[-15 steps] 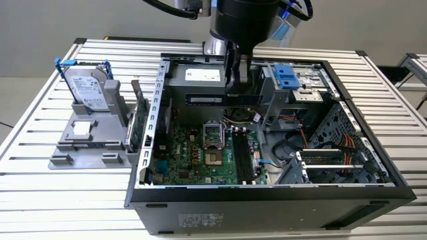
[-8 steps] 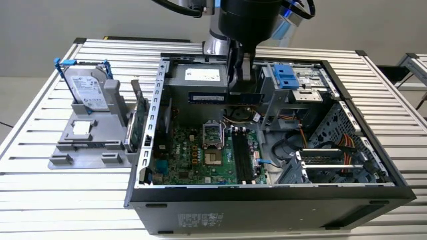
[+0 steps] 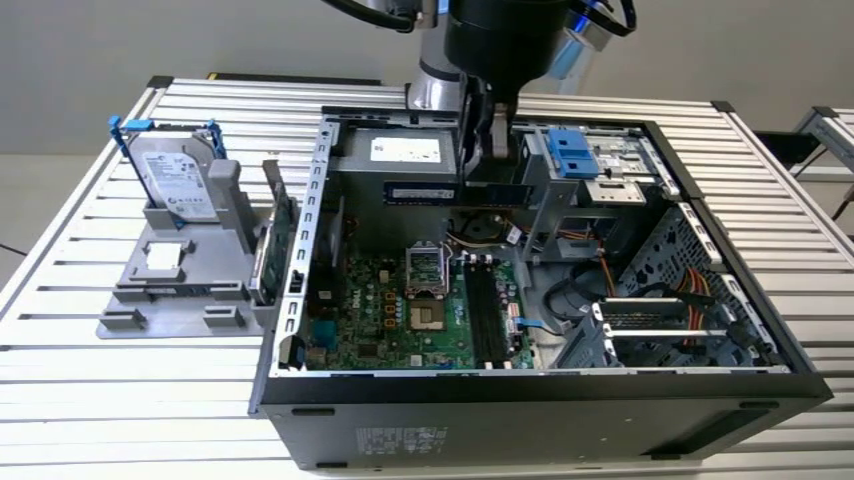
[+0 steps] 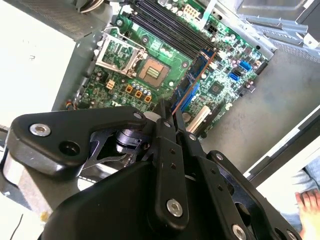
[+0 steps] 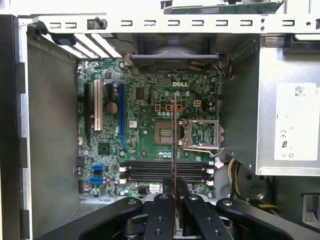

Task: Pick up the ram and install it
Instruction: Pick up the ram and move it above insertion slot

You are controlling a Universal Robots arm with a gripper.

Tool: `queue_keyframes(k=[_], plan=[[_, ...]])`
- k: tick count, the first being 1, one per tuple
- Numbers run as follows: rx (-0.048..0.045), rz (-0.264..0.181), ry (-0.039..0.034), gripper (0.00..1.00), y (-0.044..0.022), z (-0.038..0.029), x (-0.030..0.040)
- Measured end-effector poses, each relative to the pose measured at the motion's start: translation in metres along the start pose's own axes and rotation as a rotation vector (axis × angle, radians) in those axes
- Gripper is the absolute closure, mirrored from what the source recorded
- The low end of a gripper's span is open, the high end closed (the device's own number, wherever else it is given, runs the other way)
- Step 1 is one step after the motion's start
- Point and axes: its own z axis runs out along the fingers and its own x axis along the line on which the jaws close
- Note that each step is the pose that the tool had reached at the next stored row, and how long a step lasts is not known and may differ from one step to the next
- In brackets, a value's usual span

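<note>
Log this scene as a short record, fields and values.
gripper: shut on the ram, above the open case
ram: held level over the motherboard, not yet in a slot
slots: black, empty
case: side open, lying on the table
drive: upright in a grey stand, at the exterior view's left of the case
</note>
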Motion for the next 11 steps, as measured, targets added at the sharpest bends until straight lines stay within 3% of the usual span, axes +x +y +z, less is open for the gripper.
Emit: queue_keyframes(k=[11], plan=[[-0.0009,0.02,-0.0002,1.0,-0.0097,-0.0002,-0.0025]])
